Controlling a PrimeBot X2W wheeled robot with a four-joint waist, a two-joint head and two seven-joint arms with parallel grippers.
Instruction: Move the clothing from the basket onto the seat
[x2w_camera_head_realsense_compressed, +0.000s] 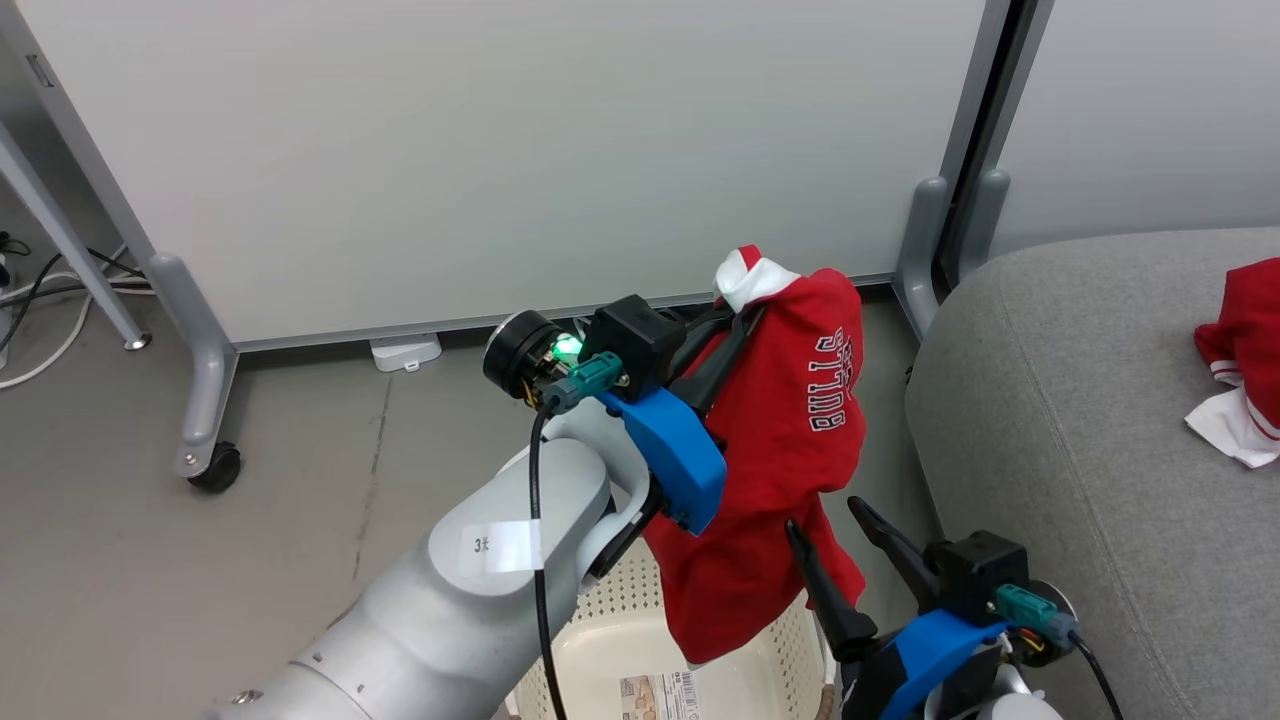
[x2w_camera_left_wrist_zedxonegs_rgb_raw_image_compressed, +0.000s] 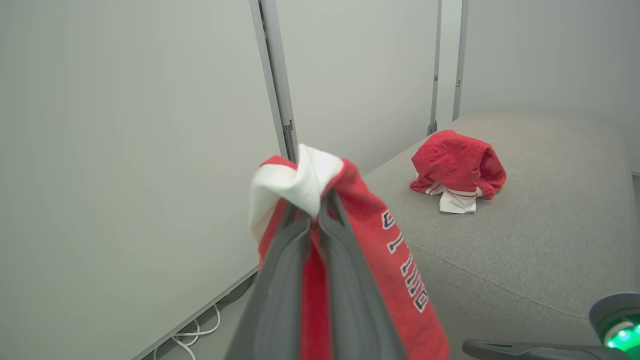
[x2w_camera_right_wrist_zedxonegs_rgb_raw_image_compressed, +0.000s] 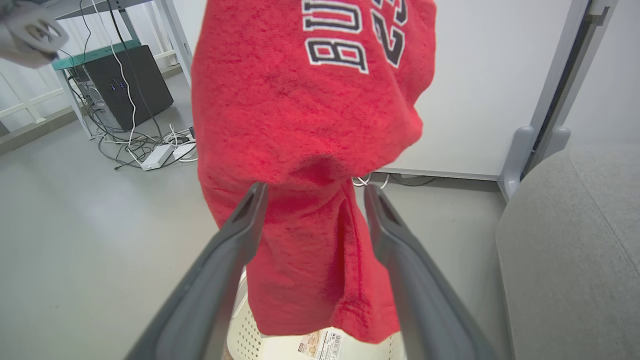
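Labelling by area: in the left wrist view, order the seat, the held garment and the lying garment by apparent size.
1. Seat.
2. Held garment, enlarged by nearness to the camera.
3. Garment lying on the seat.

- Left gripper (x2w_camera_head_realsense_compressed: 742, 318) fingers are clamped on the bright red fabric jersey with "Bulls" lettering (x2w_camera_head_realsense_compressed: 790, 430), which dangles over the cream perforated plastic basket (x2w_camera_head_realsense_compressed: 625, 600).
- Right gripper (x2w_camera_head_realsense_compressed: 823, 513) is spread wide by the hem.
- A second red-and-white garment (x2w_camera_head_realsense_compressed: 1240, 350) lies on the light grey upholstered seat (x2w_camera_head_realsense_compressed: 1080, 420).
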